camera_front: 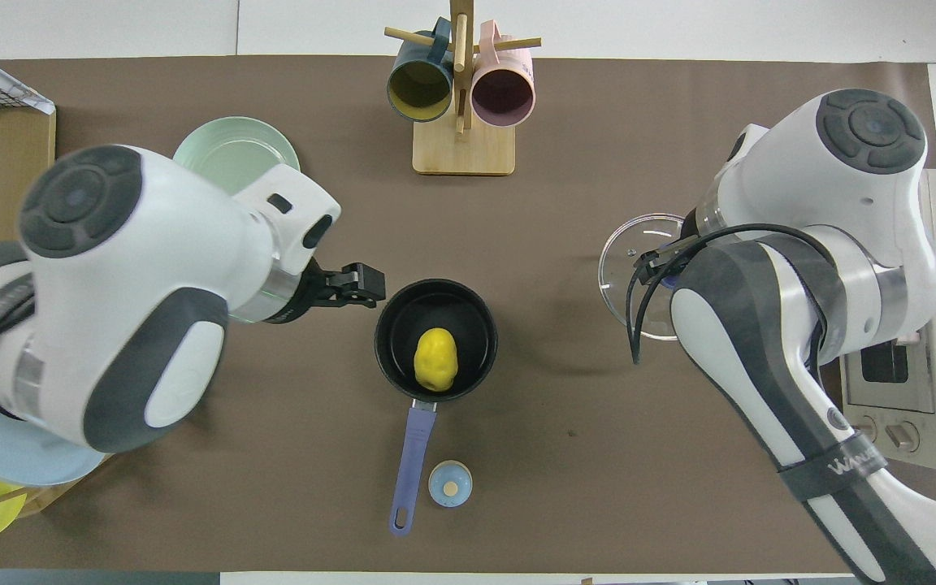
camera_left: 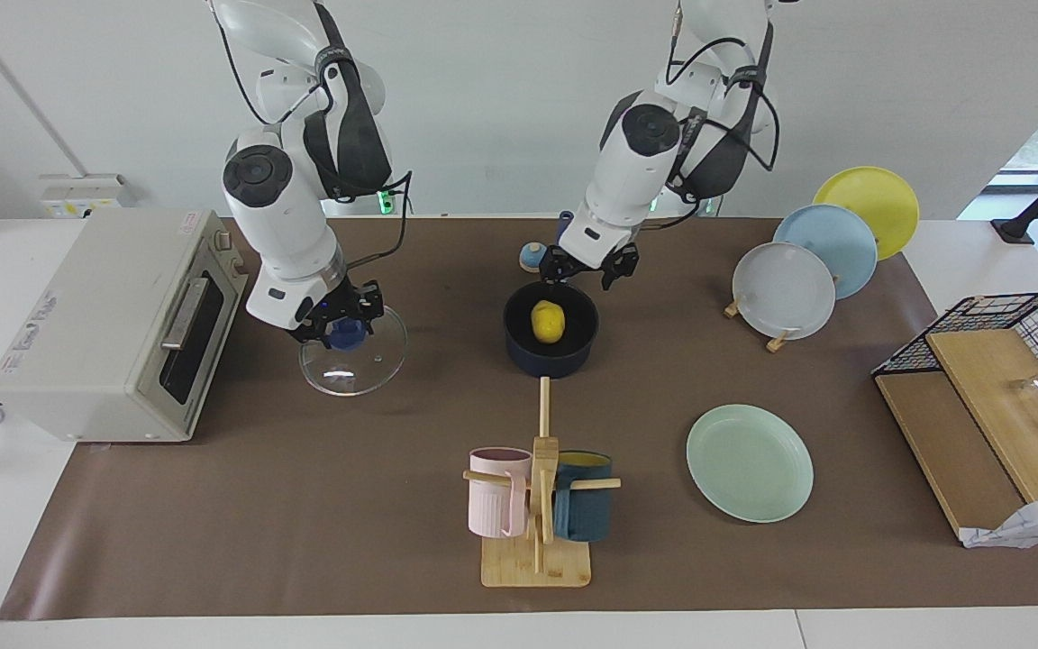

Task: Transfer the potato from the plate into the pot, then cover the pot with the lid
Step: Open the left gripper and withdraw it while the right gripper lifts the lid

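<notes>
The yellow potato (camera_left: 548,322) lies inside the dark navy pot (camera_left: 573,353) in the middle of the table; it also shows in the overhead view (camera_front: 435,360). The pot's blue handle (camera_front: 411,459) points toward the robots. My left gripper (camera_left: 589,269) is open and empty, high above the table near the pot. The mint-green plate (camera_left: 750,462) is empty, farther from the robots than the pot. The glass lid (camera_left: 366,370) is toward the right arm's end. My right gripper (camera_left: 341,320) holds it up by its blue knob (camera_left: 348,336).
A toaster oven (camera_left: 113,324) stands beside the lid. A mug rack (camera_left: 537,505) with two mugs stands farther from the robots than the pot. A small bell (camera_front: 450,483) sits beside the pot handle. Upright plates (camera_left: 830,248) and a wire basket (camera_left: 997,361) are at the left arm's end.
</notes>
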`<move>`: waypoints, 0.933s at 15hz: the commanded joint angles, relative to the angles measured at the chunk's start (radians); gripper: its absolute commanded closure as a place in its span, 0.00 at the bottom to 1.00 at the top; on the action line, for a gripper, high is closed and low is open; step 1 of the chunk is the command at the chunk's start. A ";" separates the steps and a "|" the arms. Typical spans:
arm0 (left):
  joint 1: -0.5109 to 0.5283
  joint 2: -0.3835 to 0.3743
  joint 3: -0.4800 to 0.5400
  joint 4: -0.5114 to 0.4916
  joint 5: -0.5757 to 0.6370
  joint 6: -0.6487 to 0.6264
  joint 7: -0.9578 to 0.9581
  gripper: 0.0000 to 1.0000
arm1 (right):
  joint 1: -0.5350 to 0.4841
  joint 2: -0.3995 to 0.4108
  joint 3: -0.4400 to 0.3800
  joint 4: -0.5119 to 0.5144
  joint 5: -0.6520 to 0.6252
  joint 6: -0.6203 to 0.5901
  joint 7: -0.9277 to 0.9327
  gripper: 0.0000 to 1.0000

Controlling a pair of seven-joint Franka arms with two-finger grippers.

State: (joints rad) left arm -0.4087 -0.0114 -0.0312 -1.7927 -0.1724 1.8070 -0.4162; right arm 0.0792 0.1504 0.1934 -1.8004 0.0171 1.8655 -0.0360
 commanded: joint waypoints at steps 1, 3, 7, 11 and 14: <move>0.112 -0.054 -0.009 0.019 0.056 -0.060 0.143 0.00 | 0.095 -0.003 0.023 0.058 0.003 -0.048 0.176 0.67; 0.189 -0.074 -0.009 0.019 0.102 -0.061 0.253 0.00 | 0.175 0.001 0.023 0.097 0.001 -0.068 0.301 0.67; 0.295 -0.082 -0.009 0.059 0.129 -0.102 0.398 0.00 | 0.310 0.015 0.024 0.108 0.006 0.009 0.510 0.67; 0.297 -0.038 -0.009 0.217 0.159 -0.279 0.390 0.00 | 0.421 0.046 0.024 0.107 0.007 0.102 0.684 0.67; 0.286 -0.038 -0.009 0.228 0.165 -0.305 0.379 0.00 | 0.464 0.058 0.023 0.107 0.000 0.122 0.702 0.67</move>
State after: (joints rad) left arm -0.1138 -0.0806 -0.0366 -1.6053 -0.0353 1.5381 -0.0243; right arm 0.5278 0.1928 0.2183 -1.7121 0.0166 1.9744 0.6478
